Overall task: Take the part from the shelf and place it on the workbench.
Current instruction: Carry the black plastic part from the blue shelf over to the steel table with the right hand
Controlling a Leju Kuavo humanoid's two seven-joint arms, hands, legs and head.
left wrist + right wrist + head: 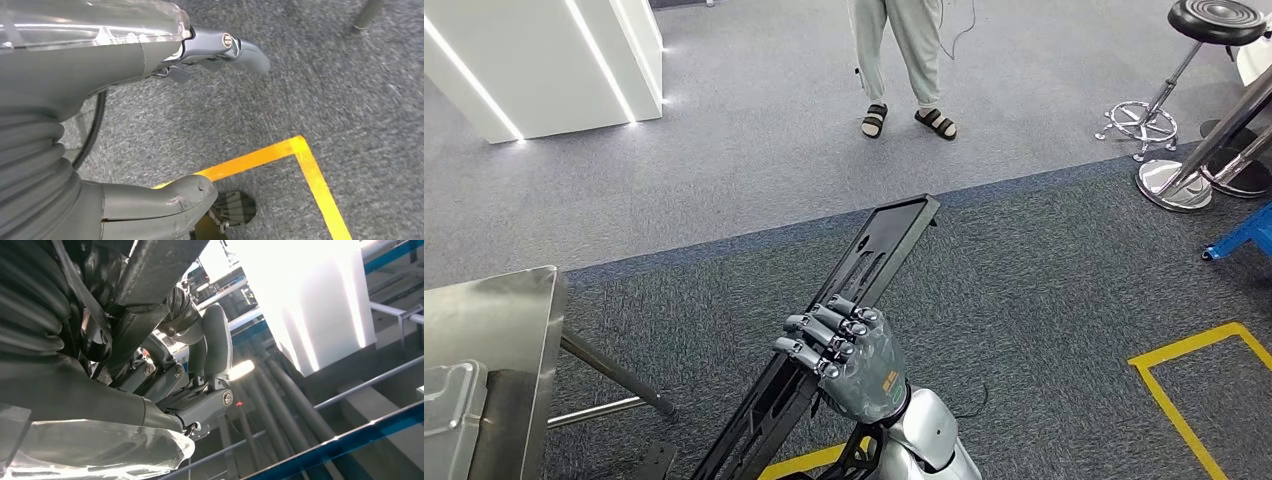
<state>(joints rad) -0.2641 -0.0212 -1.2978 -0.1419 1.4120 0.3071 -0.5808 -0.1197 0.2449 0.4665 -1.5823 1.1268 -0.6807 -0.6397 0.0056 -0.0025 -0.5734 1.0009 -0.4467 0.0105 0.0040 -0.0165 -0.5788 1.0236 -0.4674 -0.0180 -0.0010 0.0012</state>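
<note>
While the long black part [844, 300] is gripped near its middle, the right hand [849, 355] is seen low in the head view, its fingers [819, 335] curled over the part's left edge. The part is held tilted, one end low and near at the left, the other end raised toward the far right, above dark grey carpet [1044, 300]. In the right wrist view the same hand [200, 385] is closed around the dark bar of the part [150, 270], with its thumb [217, 340] wrapped over it.

The left hand [150, 125] is shown in its wrist view with thumb [165, 202] and fingers [235, 47] well apart and nothing between them, above carpet marked by a corner of yellow tape [300, 150].

A stainless workbench [499, 320] is seen at the near left, its slanted leg [614, 375] reaching toward the part's lower end. Yellow floor tape [1194, 350] is laid at the near right. Farther off, a person's legs in sandals [906, 118] are seen on lighter carpet, with a white cabinet [554, 60] at the far left and a black stool [1184, 60] at the far right.
</note>
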